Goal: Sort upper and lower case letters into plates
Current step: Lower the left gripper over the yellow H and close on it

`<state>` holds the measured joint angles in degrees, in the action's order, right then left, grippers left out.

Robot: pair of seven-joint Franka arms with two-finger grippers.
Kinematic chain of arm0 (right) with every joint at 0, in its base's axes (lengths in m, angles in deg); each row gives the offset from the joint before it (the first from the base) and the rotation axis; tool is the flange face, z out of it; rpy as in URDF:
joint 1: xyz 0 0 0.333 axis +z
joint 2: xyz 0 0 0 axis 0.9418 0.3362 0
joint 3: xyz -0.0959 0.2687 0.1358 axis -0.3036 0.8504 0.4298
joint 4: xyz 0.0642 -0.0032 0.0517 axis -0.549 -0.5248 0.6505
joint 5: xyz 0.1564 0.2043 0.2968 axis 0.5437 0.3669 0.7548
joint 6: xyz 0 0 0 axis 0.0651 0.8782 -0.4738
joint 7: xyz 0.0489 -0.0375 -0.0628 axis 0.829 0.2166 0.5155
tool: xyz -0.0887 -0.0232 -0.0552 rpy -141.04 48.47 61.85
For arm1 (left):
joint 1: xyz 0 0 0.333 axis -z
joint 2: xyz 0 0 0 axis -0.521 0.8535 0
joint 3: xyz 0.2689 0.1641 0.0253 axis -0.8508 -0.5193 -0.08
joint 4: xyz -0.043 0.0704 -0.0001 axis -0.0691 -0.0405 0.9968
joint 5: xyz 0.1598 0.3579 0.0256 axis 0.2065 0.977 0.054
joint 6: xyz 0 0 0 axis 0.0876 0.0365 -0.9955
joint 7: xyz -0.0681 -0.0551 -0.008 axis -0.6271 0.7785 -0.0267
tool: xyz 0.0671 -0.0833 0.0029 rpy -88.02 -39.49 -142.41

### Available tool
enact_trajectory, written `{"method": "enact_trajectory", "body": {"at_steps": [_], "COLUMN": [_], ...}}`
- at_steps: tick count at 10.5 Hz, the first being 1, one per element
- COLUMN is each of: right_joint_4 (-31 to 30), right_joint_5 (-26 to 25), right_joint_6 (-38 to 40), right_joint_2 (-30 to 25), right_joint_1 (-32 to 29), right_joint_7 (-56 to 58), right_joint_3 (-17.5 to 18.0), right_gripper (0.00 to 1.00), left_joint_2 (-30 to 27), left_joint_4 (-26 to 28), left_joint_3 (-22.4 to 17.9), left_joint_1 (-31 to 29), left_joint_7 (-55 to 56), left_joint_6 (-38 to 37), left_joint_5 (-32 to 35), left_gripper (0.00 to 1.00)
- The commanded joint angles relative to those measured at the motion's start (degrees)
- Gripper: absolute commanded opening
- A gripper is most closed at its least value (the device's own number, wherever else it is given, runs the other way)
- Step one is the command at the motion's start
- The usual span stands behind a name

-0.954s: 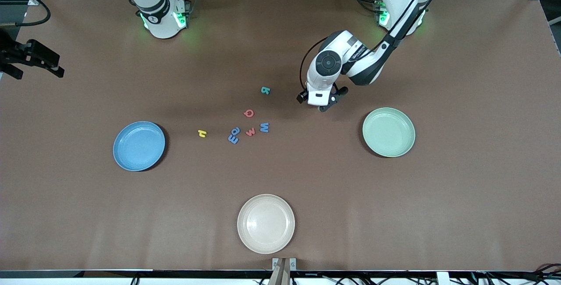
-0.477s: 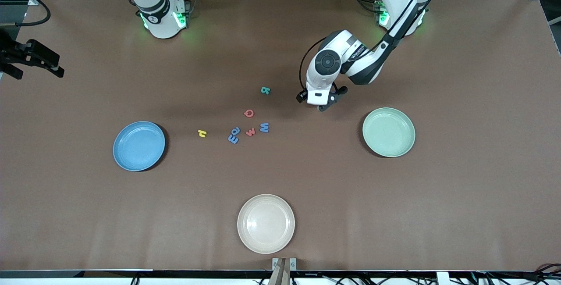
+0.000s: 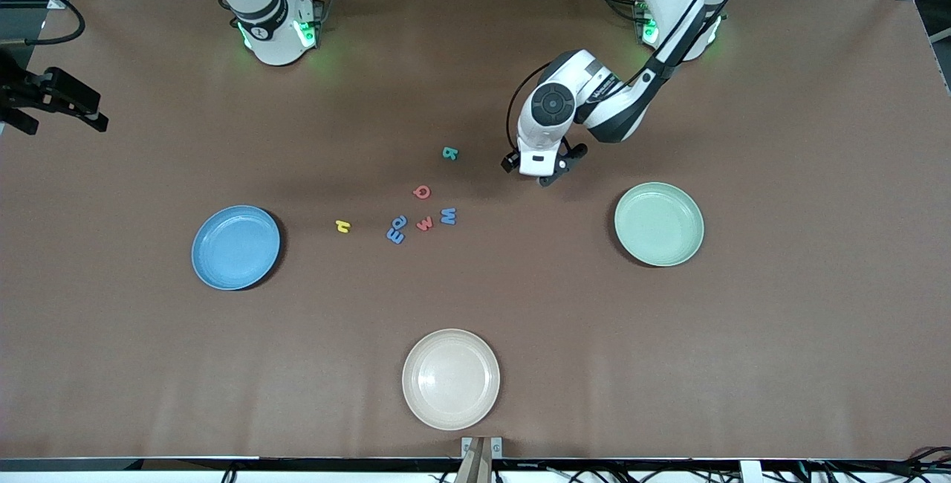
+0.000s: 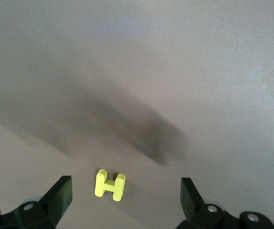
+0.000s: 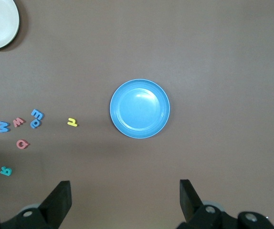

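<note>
Hovering low over a yellow H, the left gripper spreads its fingers wide and empty to straddle it, while the right gripper waits open above the blue plate.

Just a beige plate sitting empty on the brown table, at the edge nearest the front camera, well apart from everything else.
</note>
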<state>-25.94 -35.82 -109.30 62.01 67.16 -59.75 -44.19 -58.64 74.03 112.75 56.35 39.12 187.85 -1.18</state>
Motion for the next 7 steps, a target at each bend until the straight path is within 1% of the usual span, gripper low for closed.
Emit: {"method": "enact_trajectory", "body": {"at_steps": [1,3,4,6,7], "right_joint_4": [0.28,0.28,0.28,0.28,0.28], "right_joint_5": [0.73,0.73,0.73,0.65,0.65], "right_joint_6": [0.09,0.09,0.09,0.09,0.09], "right_joint_2": [0.07,0.07,0.07,0.07,0.07], "right_joint_1": [-0.67,-0.67,-0.67,-0.67,-0.67], "right_joint_7": [0.06,0.15,0.15,0.15,0.15], "right_joint_3": [0.3,0.3,0.3,0.3,0.3], "right_gripper": [1.0,1.0,1.0,1.0,1.0], "left_joint_2": [0.48,0.21,0.47,0.74,0.65], "left_joint_4": [1.38,2.79,3.32,6.12,6.31], "left_joint_3": [0.02,0.2,0.28,0.37,0.37], "left_joint_1": [2.02,2.2,2.29,2.21,2.12], "left_joint_7": [3.07,3.07,3.07,3.07,3.16], "left_joint_6": [1.11,1.2,2.51,6.29,6.3], "left_joint_5": [1.83,1.91,1.92,2.7,2.71], "left_gripper": [1.0,1.0,1.0,1.0,1.0]}}
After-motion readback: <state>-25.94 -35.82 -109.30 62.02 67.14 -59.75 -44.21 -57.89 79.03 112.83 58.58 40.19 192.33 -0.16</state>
